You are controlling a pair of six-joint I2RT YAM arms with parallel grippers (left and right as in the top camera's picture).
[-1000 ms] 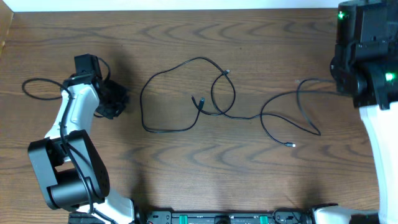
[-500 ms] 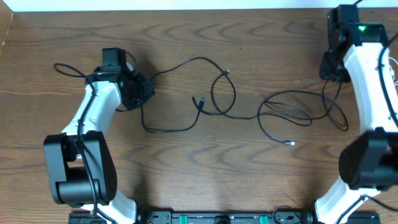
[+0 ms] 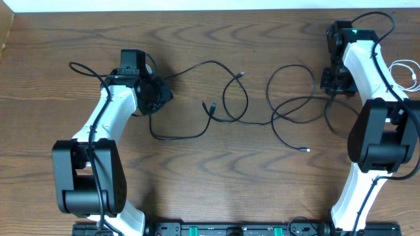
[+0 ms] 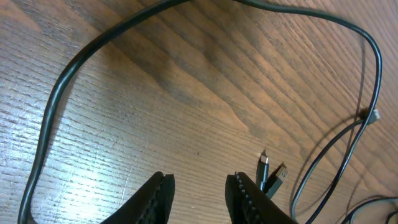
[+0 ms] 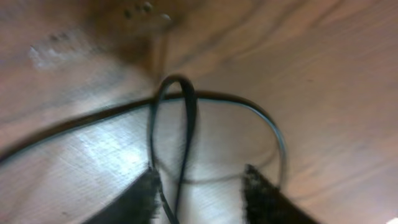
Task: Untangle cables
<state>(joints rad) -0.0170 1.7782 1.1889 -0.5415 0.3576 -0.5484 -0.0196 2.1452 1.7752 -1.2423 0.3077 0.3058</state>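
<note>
wood-grain tabletop (image 3: 216,183) fills my overhead feed, and the black cables (image 3: 247,98) lie sprawled across its middle, looping over each other between the two arms. a white cable (image 3: 407,65) sits coiled at the far right edge, just beyond the right arm.

the left gripper (image 3: 156,95) is at the left end of the tangle, where one black strand curves past it. on its wrist feed the two fingers (image 4: 158,196) stand apart with only bare wood between them, so i read that claw as open and holding nothing. two small plug ends (image 4: 272,174) lie side by side just ahead of one finger, and a strand arcs wide around the view.

the right gripper (image 3: 328,78) is at the upper right, over the black loops there. its wrist feed is blurred, but the jaws are parted and a narrow black loop (image 5: 186,118) runs down into the gap between them. i cannot tell whether it brushes a finger, but it is not pinched, so that claw is open too.
</note>
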